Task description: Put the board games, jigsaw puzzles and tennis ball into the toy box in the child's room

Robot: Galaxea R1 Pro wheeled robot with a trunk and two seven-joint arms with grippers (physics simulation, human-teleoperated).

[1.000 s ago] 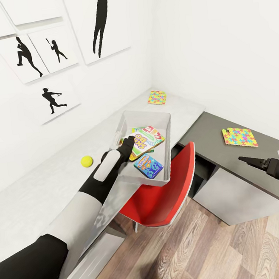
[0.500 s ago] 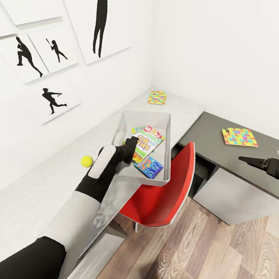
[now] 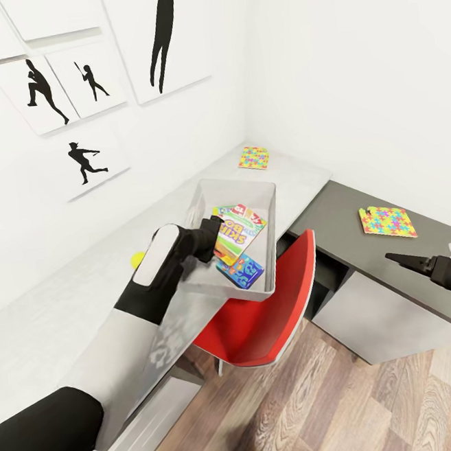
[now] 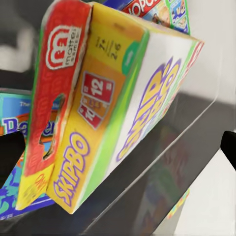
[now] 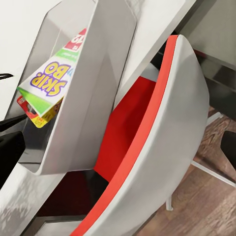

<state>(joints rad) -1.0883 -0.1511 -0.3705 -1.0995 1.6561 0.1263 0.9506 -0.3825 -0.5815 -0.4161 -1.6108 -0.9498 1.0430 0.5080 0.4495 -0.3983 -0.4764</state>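
The grey toy box [image 3: 239, 184] stands on the table [image 3: 67, 303], overhanging its front edge. Inside, the Skip-Bo board game [image 3: 238, 232] leans tilted against the wall; it fills the left wrist view [image 4: 113, 108] and shows in the right wrist view [image 5: 49, 78]. A blue board game [image 3: 241, 269] lies flat below it, and a red-and-white one [image 3: 250, 214] behind. My left gripper [image 3: 212, 228] hangs open at the box's left wall, close to Skip-Bo. The tennis ball [image 3: 137, 259] peeks from behind my left forearm. One jigsaw puzzle [image 3: 253, 158] lies on the far table corner, another [image 3: 387, 222] on the dark cabinet. My right gripper [image 3: 394, 257] is open.
A red chair [image 3: 274, 303] is tucked under the table right below the toy box. The lower dark grey cabinet [image 3: 335, 215] runs along the right wall. Silhouette posters [image 3: 85, 160] hang on the wall behind the table. Wood floor lies below.
My left arm has drawn back and to the left, now covering most of the tennis ball. The Skip-Bo box has tipped from lying flatter to leaning in the toy box. The right arm is still.
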